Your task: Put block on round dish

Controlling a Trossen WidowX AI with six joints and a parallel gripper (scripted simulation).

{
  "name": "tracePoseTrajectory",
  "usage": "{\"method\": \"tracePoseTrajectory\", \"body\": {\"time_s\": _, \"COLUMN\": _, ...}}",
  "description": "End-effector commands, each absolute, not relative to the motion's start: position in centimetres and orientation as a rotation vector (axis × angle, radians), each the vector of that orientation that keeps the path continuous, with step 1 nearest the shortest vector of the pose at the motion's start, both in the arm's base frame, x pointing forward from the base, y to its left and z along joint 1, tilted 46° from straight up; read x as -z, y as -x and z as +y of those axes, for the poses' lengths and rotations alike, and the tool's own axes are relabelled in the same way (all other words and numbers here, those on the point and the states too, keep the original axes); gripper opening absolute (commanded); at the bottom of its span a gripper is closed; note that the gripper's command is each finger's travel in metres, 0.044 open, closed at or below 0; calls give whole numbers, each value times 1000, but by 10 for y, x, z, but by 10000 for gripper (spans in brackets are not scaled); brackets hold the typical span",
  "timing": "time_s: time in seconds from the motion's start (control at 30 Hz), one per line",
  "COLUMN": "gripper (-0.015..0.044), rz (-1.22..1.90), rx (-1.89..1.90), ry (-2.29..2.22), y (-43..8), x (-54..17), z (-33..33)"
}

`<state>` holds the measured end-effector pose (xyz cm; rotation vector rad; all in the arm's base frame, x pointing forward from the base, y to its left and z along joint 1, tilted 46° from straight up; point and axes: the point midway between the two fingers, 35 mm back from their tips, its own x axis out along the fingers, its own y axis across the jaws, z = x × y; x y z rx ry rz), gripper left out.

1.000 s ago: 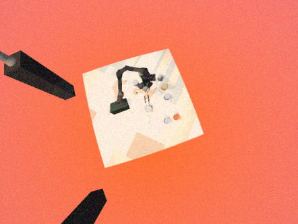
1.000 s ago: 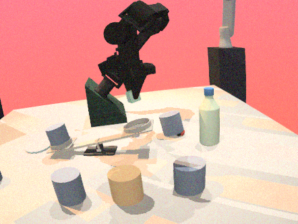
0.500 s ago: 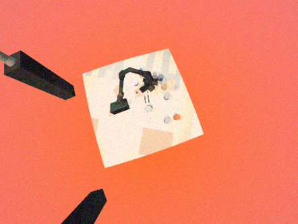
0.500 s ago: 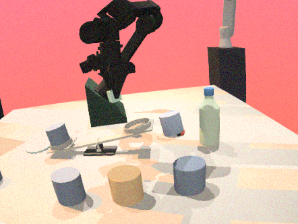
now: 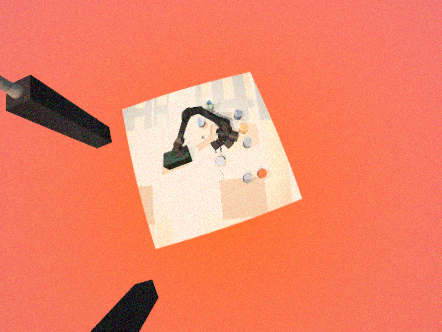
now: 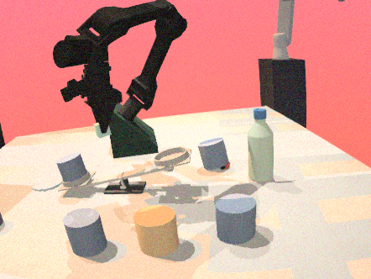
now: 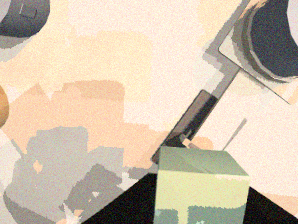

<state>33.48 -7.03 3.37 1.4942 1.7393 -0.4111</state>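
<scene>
My gripper (image 6: 103, 130) (image 7: 193, 186) points down, shut on a pale green block (image 6: 100, 130) (image 7: 202, 186). It is raised above the table, behind the balance in the exterior view. The balance (image 6: 138, 171) is tilted. Its low end bears a blue-grey cup (image 6: 72, 169) (image 7: 275, 42) (image 5: 220, 160). Its raised end has an empty ring (image 6: 172, 162). Another blue-grey cup (image 6: 213, 155) (image 5: 201, 122) stands on the table beyond that end. The pale round dish (image 6: 45, 187) lies beside the low end, partly hidden by the balance and cup; no cup shows above it.
A green bottle (image 6: 260, 153) with a blue cap stands right of the far cup, and a small red thing (image 6: 226, 166) lies by that cup. In front stand a blue-grey cylinder (image 6: 86, 233), an orange cylinder (image 6: 157, 231) and a second blue-grey cylinder (image 6: 236, 220). A red-orange cylinder (image 5: 262, 173) stands farther off.
</scene>
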Motion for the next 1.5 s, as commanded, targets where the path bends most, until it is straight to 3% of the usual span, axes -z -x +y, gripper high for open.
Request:
{"method": "tracePoseTrajectory", "body": {"time_s": 0.0, "gripper": 0, "rz": 1738, "rx": 414, "ry": -1486, "y": -331, "x": -13, "z": -85}}
{"method": "tracePoseTrajectory", "body": {"time_s": 0.73, "gripper": 0, "rz": 1746, "rx": 416, "ry": -1482, "y": -282, "x": 97, "z": -148}}
{"method": "tracePoseTrajectory", "body": {"time_s": 1.47, "gripper": 0, "rz": 1762, "rx": 385, "ry": -1494, "y": -221, "x": 181, "z": -167}}
